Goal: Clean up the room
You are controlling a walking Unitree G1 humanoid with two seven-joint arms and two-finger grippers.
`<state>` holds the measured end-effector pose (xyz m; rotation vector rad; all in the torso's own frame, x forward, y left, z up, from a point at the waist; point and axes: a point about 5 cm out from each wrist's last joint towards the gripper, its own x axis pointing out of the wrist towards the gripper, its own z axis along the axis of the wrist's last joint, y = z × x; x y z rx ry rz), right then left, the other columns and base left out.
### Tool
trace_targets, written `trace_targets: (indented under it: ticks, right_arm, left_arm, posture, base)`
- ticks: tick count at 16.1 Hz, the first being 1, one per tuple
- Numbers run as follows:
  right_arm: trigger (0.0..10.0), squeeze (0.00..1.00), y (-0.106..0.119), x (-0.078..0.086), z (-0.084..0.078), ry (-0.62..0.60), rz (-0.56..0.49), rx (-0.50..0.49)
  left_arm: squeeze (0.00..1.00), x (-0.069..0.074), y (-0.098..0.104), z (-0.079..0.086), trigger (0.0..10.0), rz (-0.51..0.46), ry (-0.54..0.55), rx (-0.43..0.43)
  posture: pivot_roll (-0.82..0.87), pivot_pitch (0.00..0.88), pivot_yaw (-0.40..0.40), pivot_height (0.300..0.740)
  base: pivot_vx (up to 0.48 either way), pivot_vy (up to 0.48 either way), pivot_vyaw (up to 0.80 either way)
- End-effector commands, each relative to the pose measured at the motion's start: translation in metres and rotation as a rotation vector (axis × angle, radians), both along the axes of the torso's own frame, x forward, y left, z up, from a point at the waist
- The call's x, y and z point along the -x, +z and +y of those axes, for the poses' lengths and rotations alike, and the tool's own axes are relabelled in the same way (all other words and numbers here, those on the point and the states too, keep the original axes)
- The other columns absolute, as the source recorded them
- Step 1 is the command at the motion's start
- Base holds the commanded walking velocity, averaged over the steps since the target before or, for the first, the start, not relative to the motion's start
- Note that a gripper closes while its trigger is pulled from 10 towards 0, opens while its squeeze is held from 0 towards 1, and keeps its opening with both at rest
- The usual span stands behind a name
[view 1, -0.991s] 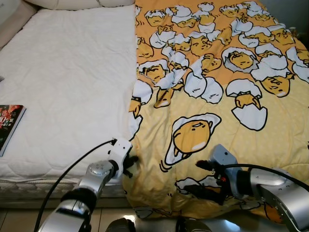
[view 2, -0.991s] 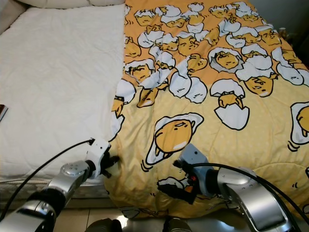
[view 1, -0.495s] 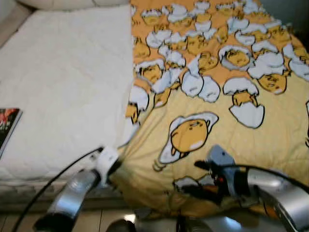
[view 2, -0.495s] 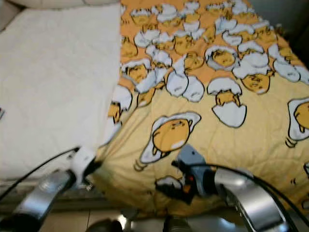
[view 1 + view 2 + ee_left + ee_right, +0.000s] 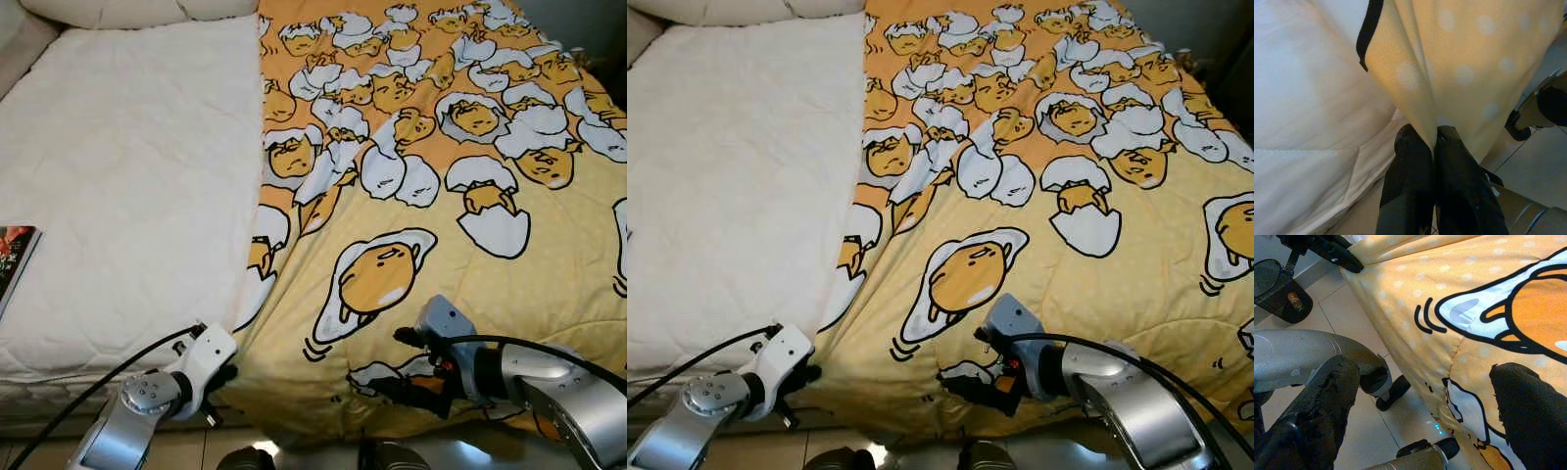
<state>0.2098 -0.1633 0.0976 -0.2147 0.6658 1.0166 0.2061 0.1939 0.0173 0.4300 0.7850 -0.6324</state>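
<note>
Left wrist view: left gripper (image 5: 1434, 142) pinches the yellow quilt (image 5: 460, 225) corner; white mattress (image 5: 127, 186) beside it. Right gripper (image 5: 1425, 396) spread, straddling the quilt's foot edge.

White quilted bed (image 5: 127, 196) on the left, bare, faintly creased, reaching up to a pale pillow (image 5: 127, 10) at the head. Beside that, along the far left edge, a beige padded side (image 5: 20, 44). Lower on the same edge, flat on the white surface, a book (image 5: 12, 259) with a dark cover and red lettering, cut off by the frame. Below the foot of the bed, light tiled floor (image 5: 1347, 308) with thin grout lines.
</note>
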Motion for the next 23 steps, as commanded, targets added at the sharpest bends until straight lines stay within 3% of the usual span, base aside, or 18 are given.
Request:
trace_targets:
  ticks: [1, 2, 3, 4, 5, 10, 11, 12, 13, 15, 17, 20, 23]
  right_arm:
    - [10.0, 0.00, 0.000, -0.002, 0.000, 0.009, -0.005, 0.003]
    - [10.0, 0.00, 0.000, -0.005, 0.000, 0.009, -0.010, 0.003]
    - [10.0, 0.00, 0.001, -0.006, -0.001, 0.009, -0.013, 0.002]
    - [10.0, 0.00, 0.000, -0.007, 0.000, 0.010, -0.015, 0.003]
    - [10.0, 0.00, -0.002, -0.008, 0.000, 0.011, -0.017, 0.004]
    - [10.0, 0.00, -0.011, -0.017, 0.010, -0.022, -0.064, -0.012]
    - [10.0, 0.00, -0.011, -0.020, 0.014, -0.049, -0.083, -0.035]
    - [10.0, 0.00, -0.011, -0.025, 0.015, -0.118, -0.133, -0.049]
    - [10.0, 0.00, -0.014, -0.029, 0.015, -0.199, -0.173, -0.062]
    - [10.0, 0.00, -0.019, -0.036, 0.015, -0.331, -0.232, -0.061]
    - [10.0, 0.00, -0.025, -0.052, -0.001, -0.714, -0.294, -0.048]
    - [10.0, 0.00, -0.029, -0.051, -0.008, -0.903, -0.313, -0.127]
    - [10.0, 0.00, -0.034, -0.050, -0.003, -0.891, -0.319, -0.130]
  left_arm:
    - [0.00, 0.017, -0.014, 0.006, 2.4, 0.096, 0.009, -0.036]
    - [0.00, 0.014, -0.014, 0.003, 8.8, 0.069, 0.019, -0.042]
    - [0.00, 0.010, -0.012, 0.003, 10.0, 0.041, 0.044, -0.054]
    - [0.00, 0.007, -0.010, 0.001, 10.0, 0.031, 0.067, -0.017]
    - [1.00, 0.006, -0.005, 0.000, 10.0, 0.032, 0.115, 0.050]
    - [1.00, 0.023, 0.017, 0.005, 10.0, 0.063, 0.094, 0.140]
    - [1.00, 0.021, 0.023, 0.007, 10.0, 0.028, 0.071, 0.144]
    - [1.00, 0.001, 0.041, 0.004, 10.0, -0.185, 0.131, 0.194]
    - [1.00, -0.020, 0.058, 0.002, 10.0, -0.351, 0.266, 0.258]
    - [1.00, -0.037, 0.076, 0.001, 10.0, -0.461, 0.406, 0.323]
    - [1.00, -0.042, 0.080, -0.011, 10.0, -0.475, 0.398, 0.296]
    - [1.00, -0.039, 0.074, -0.008, 10.0, -0.505, 0.452, 0.222]
    - [1.00, -0.041, 0.073, -0.002, 10.0, -0.522, 0.514, 0.191]
  posture:
    - [-0.09, 0.061, 0.055, 0.740]
    - [-0.10, 0.044, 0.051, 0.740]
    - [-0.10, 0.036, 0.048, 0.740]
    - [-0.10, 0.029, 0.046, 0.740]
    - [-0.09, 0.009, 0.042, 0.740]
    - [-0.07, 0.000, 0.072, 0.740]
    - [-0.07, 0.000, 0.075, 0.740]
    - [-0.08, 0.000, 0.079, 0.740]
    - [-0.07, 0.000, 0.075, 0.740]
    - [-0.07, 0.000, 0.073, 0.740]
    - [-0.05, 0.000, 0.060, 0.740]
    - [-0.04, 0.000, 0.048, 0.740]
    - [-0.04, 0.000, 0.037, 0.740]
  base:
    - [0.000, 0.000, 0.00]
    - [0.000, 0.000, 0.00]
    - [0.000, 0.000, 0.00]
    - [0.000, 0.000, 0.00]
    - [0.000, 0.000, 0.00]
    - [0.000, 0.000, 0.00]
    - [0.000, 0.000, 0.00]
    - [0.000, 0.000, 0.00]
    - [0.000, 0.000, 0.00]
    - [0.000, 0.000, 0.00]
    - [0.000, 0.000, 0.00]
    - [0.000, -0.248, 0.00]
    - [0.000, -0.364, 0.00]
